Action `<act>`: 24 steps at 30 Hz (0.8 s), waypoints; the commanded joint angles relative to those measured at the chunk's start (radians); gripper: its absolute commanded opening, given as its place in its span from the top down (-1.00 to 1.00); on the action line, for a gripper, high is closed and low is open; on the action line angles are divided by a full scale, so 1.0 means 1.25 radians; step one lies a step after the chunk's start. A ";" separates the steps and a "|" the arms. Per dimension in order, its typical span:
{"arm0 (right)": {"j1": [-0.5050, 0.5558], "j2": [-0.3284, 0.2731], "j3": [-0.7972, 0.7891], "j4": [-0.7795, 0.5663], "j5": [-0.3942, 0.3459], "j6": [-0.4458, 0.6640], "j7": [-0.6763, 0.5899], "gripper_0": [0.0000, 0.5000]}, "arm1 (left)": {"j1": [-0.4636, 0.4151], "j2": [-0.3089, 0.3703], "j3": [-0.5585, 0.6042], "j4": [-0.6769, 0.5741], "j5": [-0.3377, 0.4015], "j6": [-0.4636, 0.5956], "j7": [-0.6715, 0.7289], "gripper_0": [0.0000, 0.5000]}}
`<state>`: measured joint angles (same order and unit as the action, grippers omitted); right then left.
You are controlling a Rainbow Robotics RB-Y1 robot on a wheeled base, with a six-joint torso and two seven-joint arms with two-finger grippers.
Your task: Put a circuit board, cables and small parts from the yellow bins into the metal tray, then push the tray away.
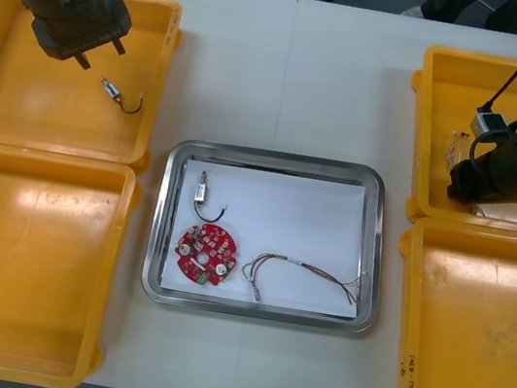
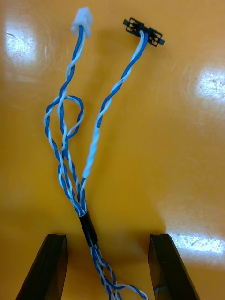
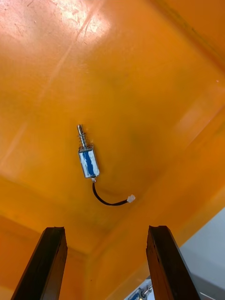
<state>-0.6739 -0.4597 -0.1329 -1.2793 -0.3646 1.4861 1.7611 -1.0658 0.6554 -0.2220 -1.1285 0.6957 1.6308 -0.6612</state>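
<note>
My left gripper (image 1: 85, 56) (image 3: 105, 262) hangs open above the far left yellow bin (image 1: 16, 106). A small metal part (image 1: 111, 88) (image 3: 87, 161) with a short black lead lies on that bin's floor, ahead of the fingers. My right gripper (image 1: 458, 186) (image 2: 108, 265) is low in the far right yellow bin (image 1: 441, 95), open. A twisted blue and white cable (image 2: 70, 154) lies on the bin floor and runs between its fingers. The metal tray (image 1: 162, 228), white inside, holds a round red circuit board (image 1: 207, 253), a small metal part (image 1: 202, 190) and a thin multicoloured cable (image 1: 310, 273).
The near left yellow bin (image 1: 21, 265) and the near right yellow bin (image 1: 477, 337) flank the tray. Bare table lies beyond the tray toward the far edge, between the two far bins.
</note>
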 commanded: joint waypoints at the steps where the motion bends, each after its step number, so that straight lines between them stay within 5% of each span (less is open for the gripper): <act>1: 0.009 0.012 0.003 -0.012 -0.011 -0.007 -0.045 -1.00 | -0.051 0.017 0.023 0.030 -0.004 -0.043 0.069 -1.00; 6: 0.010 0.013 0.004 -0.012 -0.018 -0.010 -0.054 -0.94 | -0.051 0.003 0.020 0.073 -0.004 -0.079 0.066 -1.00; 10: 0.010 0.012 0.004 -0.011 -0.020 -0.010 -0.059 0.56 | -0.051 -0.009 0.017 0.116 -0.003 -0.114 0.063 -1.00; 12: 0.010 0.013 0.004 -0.012 -0.021 -0.010 -0.061 0.92 | -0.051 -0.014 -0.003 0.138 -0.002 -0.135 0.060 -1.00; 24: 0.005 0.011 -0.005 -0.027 -0.014 -0.014 -0.058 1.00 | -0.041 -0.040 -0.036 0.168 -0.002 -0.166 0.063 -1.00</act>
<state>-0.6728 -0.4596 -0.1329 -1.2804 -0.3841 1.4757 1.7039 -1.0700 0.6203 -0.2580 -0.9158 0.6955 1.4321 -0.6612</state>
